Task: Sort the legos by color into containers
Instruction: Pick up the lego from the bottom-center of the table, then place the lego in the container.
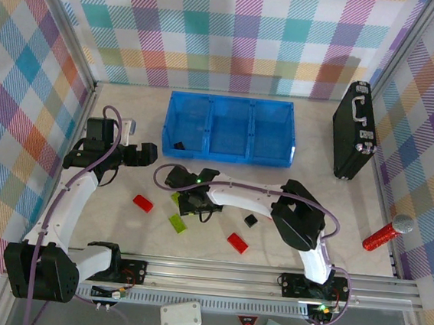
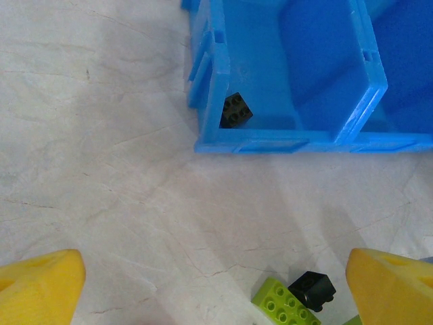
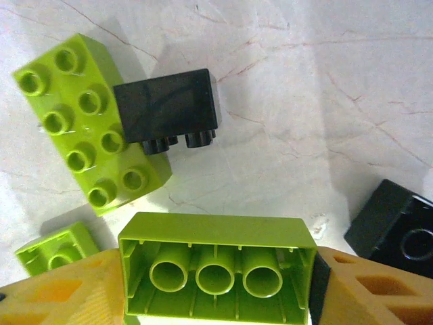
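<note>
My right gripper is closing on a lime-green brick, whose hollow underside faces the camera; both fingers press its ends. Beside it on the table lie another lime-green brick, a black brick, a second black one and a small green piece. From above, the right gripper is below the blue bin's left compartment, which holds one black brick. My left gripper hovers open, left of the bin, with nothing in it. Two red bricks, a green one and a black one lie loose.
A black case with a handle stands at the back right. A red glittery stick lies near the right wall. The metal frame rail runs along the near edge. Checked walls close in the left, back and right.
</note>
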Tool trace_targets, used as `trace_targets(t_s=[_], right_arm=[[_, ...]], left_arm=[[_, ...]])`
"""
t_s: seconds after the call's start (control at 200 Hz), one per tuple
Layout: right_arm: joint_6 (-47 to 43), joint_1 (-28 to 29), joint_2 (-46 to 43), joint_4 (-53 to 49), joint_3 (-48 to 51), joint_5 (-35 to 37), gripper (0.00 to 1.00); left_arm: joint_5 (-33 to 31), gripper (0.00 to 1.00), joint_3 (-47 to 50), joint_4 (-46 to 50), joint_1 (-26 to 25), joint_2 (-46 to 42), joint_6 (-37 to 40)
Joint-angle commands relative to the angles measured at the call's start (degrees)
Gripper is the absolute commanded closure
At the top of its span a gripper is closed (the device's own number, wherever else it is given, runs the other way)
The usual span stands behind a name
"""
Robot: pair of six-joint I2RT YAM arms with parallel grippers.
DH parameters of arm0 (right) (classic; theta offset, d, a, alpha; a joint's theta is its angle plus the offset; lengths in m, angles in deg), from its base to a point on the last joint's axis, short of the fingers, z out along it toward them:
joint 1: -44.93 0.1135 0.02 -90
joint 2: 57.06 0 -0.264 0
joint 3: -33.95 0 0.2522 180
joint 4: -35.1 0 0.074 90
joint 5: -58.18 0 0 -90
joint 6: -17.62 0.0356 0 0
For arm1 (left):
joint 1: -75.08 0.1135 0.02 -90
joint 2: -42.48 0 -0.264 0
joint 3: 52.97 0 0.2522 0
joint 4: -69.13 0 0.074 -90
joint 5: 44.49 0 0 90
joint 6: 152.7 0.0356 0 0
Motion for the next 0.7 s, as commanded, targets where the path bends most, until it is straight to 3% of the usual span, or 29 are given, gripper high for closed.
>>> trace_targets(t_s=[0.0, 0.325, 0.695], right_arm=[[-1.53, 0.49, -3.11, -2.42, -0.97, 1.99, 0.35], [-5.33, -0.31, -3.49, -4.44, -5.49, 3.43, 0.37], [-10.02, -6.13, -4.02, -5.32, -9.34, 3.91, 0.37]], left_arm=[[-0.02, 0.01, 0.25, 0.69, 0.76, -0.21, -0.02], [-0.28, 0.01, 0.16, 0.80, 0.80, -0.28, 0.00], [0.40, 0.02, 0.14, 0.58, 0.80, -0.61, -0.07]])
